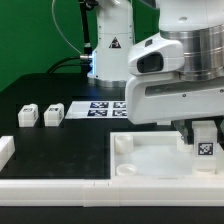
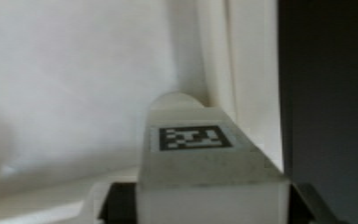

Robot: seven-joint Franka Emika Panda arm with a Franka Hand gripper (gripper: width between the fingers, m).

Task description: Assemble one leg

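My gripper (image 1: pixel 204 133) is shut on a leg (image 1: pixel 205 140), a small white block with a black-and-white marker facing out. It holds the leg upright over the near right corner of the large white tray-like piece (image 1: pixel 140 160). In the wrist view the leg (image 2: pixel 199 150) stands between the black fingers (image 2: pixel 123 200), close to the tray's raised rim (image 2: pixel 247 70). Two more legs (image 1: pixel 27 115) (image 1: pixel 53 115) sit on the black table at the exterior view's left. The arm hides the tray's right corner socket.
The marker board (image 1: pixel 100 106) lies on the table behind the tray. A white bar end (image 1: pixel 5 150) shows at the exterior view's left edge. A long white bar (image 1: pixel 60 190) runs along the front. The robot base (image 1: pixel 108 45) stands at the back.
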